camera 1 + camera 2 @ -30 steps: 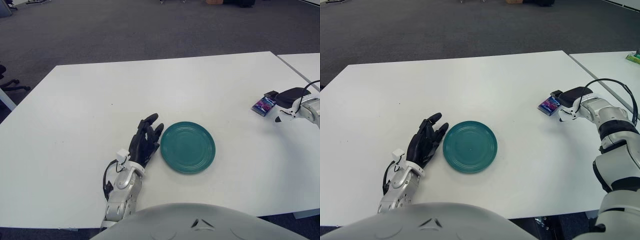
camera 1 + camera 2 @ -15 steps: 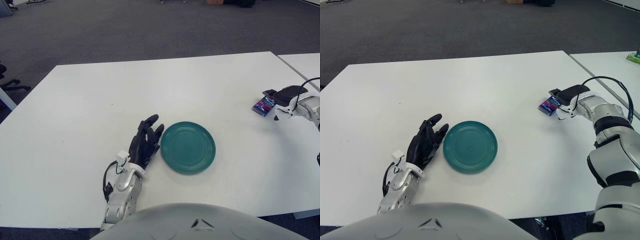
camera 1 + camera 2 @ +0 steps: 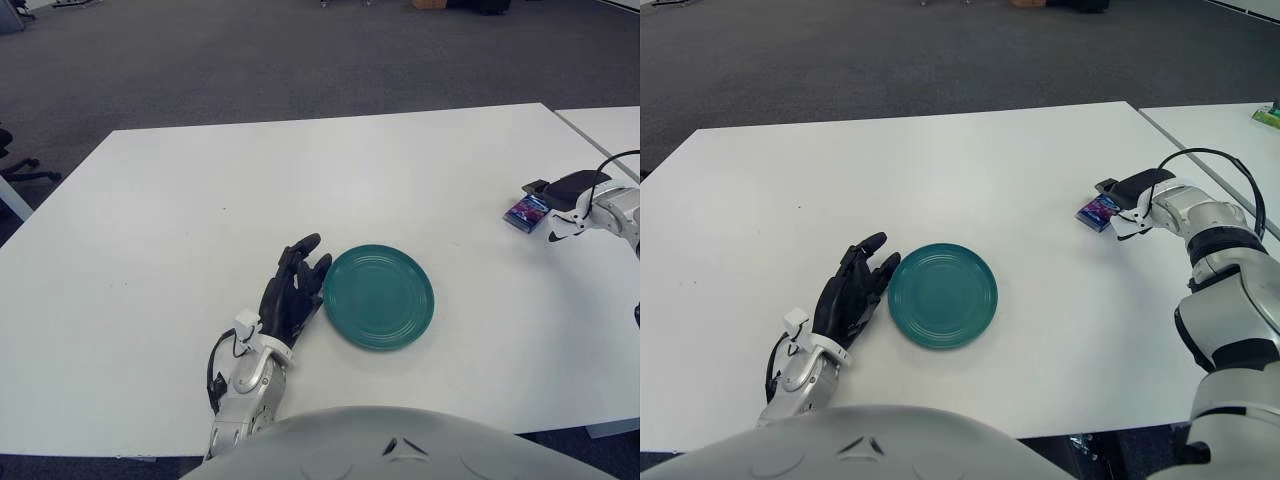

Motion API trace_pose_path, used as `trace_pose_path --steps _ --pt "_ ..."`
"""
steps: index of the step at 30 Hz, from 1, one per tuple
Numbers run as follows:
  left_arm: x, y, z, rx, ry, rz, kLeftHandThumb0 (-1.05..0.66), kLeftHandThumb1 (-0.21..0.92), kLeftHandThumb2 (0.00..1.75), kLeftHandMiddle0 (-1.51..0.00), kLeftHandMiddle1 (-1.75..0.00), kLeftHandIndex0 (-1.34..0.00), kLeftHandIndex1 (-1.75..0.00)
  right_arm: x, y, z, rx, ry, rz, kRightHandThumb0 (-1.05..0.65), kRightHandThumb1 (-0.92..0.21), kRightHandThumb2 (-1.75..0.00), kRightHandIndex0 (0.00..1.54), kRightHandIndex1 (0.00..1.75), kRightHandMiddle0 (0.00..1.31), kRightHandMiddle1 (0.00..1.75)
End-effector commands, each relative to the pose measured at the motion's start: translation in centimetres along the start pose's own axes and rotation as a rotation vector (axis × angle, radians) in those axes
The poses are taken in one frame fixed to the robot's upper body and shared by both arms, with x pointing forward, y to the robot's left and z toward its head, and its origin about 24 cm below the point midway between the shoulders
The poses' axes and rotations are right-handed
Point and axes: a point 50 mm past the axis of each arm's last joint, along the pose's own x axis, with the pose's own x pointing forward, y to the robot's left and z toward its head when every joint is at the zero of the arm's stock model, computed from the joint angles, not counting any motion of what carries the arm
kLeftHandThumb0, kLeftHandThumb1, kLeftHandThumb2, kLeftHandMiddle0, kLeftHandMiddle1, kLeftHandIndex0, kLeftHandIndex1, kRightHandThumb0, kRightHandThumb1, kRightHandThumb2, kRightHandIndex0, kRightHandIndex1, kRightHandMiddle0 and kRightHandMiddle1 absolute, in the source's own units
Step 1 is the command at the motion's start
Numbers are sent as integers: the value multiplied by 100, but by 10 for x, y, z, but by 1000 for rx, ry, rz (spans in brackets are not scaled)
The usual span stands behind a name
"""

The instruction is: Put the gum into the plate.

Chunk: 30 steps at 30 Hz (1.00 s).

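The gum [image 3: 527, 211] is a small blue and purple pack lying flat near the table's right edge; it also shows in the right eye view [image 3: 1099, 212]. A round teal plate [image 3: 378, 296] sits in the middle front of the white table. My right hand [image 3: 560, 189] hovers just right of the gum, its dark fingers reaching over the pack's far end, not closed on it. My left hand [image 3: 292, 290] is held just above the table, fingers spread, its fingertips touching the plate's left rim.
The white table [image 3: 300, 180] ends just right of the gum. A second white table [image 3: 612, 125] stands beyond a narrow gap at the right. Grey carpet lies behind. A green object [image 3: 1267, 117] sits on that second table.
My right hand stayed nearly still beside the gum. My left hand and the plate shifted slightly to the right. The gum has not moved.
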Motion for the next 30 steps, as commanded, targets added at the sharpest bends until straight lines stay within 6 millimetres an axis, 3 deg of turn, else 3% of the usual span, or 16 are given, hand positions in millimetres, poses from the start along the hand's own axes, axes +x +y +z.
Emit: trace_pose_path --steps 1,7,20,30 --pt "-4 -4 4 5 -15 -2 -86 92 90 -45 -15 0 -78 1 -22 1 14 -6 -23 -86 -92 -14 37 5 0 27" --pt "-8 -7 6 5 -16 -2 -86 92 90 -45 -15 0 -78 2 -17 3 38 6 -1 -83 -91 -11 39 4 0 36" --pt "-17 -10 11 5 -17 -2 -86 92 90 -45 -14 0 -78 4 -16 12 103 -21 87 -72 -86 -7 39 3 0 29" --pt "-22 -11 14 6 -17 -2 -86 92 90 -46 -14 0 -78 10 3 22 155 -34 123 -66 -84 -8 47 5 0 37"
